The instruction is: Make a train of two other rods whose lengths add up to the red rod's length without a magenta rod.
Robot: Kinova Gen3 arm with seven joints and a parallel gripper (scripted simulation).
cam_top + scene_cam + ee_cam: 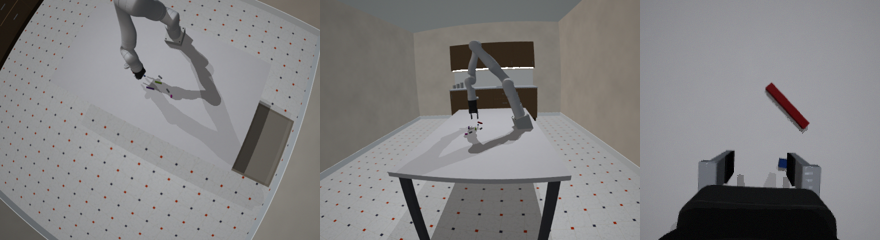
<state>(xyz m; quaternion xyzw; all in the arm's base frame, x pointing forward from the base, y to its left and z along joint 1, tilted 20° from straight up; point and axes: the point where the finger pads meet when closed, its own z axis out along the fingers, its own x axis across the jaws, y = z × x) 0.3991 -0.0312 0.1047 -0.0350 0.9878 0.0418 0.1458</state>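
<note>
My gripper (pixel 760 163) is open and empty, hovering above the table; it also shows in the overhead view (pixel 139 74) and the room view (pixel 474 116). In the wrist view the red rod (pixel 787 105) lies flat and slanted ahead of the fingers. The small blue rod (pixel 782 162) lies just inside the right finger, partly hidden by it; it also shows in the overhead view (pixel 144 75). In the overhead view the purple rod (pixel 150 88), the lime rod (pixel 158 82), two grey rods (pixel 160 76) (pixel 168 90) and the magenta rod (pixel 171 96) lie scattered to the gripper's right.
The arm's base (pixel 175 38) stands on the table at the back. A brown mat lies on the floor beyond the table's right end. The rods form a loose cluster in the arm's shadow.
</note>
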